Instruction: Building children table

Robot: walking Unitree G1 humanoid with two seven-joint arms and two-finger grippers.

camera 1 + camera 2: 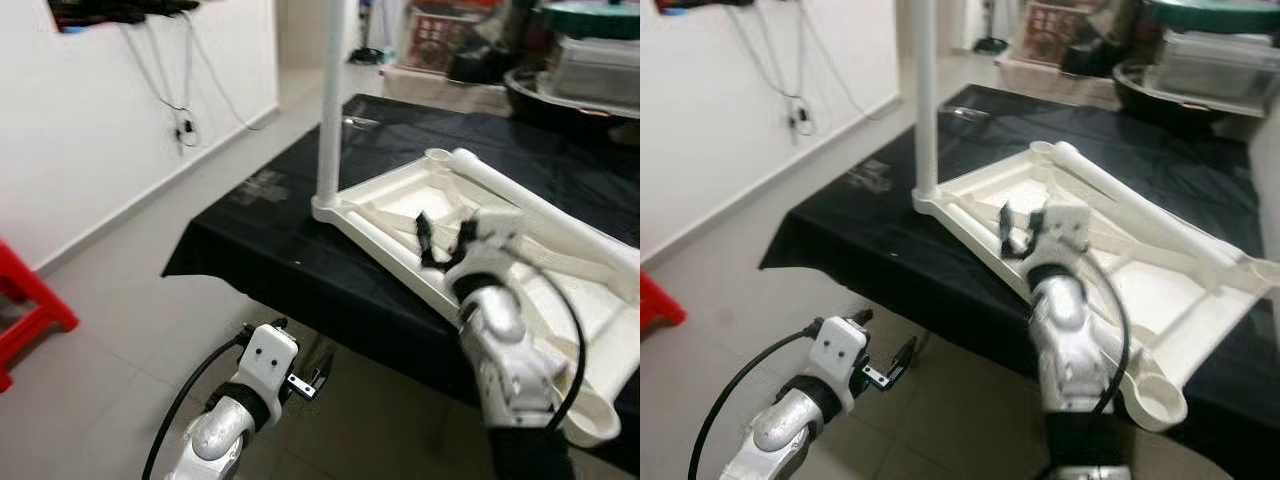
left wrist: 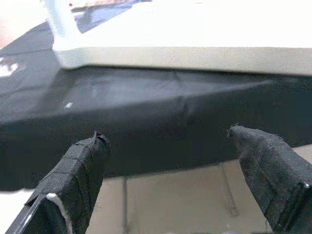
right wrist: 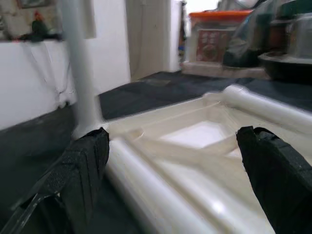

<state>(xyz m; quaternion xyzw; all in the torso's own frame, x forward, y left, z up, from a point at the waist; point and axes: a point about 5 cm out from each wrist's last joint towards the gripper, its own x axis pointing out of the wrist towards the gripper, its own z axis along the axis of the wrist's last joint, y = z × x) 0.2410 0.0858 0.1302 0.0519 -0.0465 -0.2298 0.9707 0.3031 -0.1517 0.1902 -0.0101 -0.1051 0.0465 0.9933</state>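
Note:
A white plastic children's table top (image 1: pixel 385 245) lies upside down on a table under a black cloth (image 1: pixel 250 235). One white leg (image 1: pixel 331 100) stands upright in the top's near-left corner. A second white leg (image 1: pixel 540 215) lies loose across the underside. A leg socket (image 1: pixel 1158 400) at the near right corner has nothing in it. My right gripper (image 1: pixel 445 240) hovers open just above the top's front rim, over its ribs (image 3: pixel 195 134). My left gripper (image 1: pixel 310 380) is open and low, just off the table's front edge, and faces the hanging cloth (image 2: pixel 161 102).
A red stool (image 1: pixel 25 300) stands on the tiled floor at the far left. Cables (image 1: pixel 185 120) hang down the white wall. Storage boxes and a dark basin (image 1: pixel 590 65) crowd the far end of the black table.

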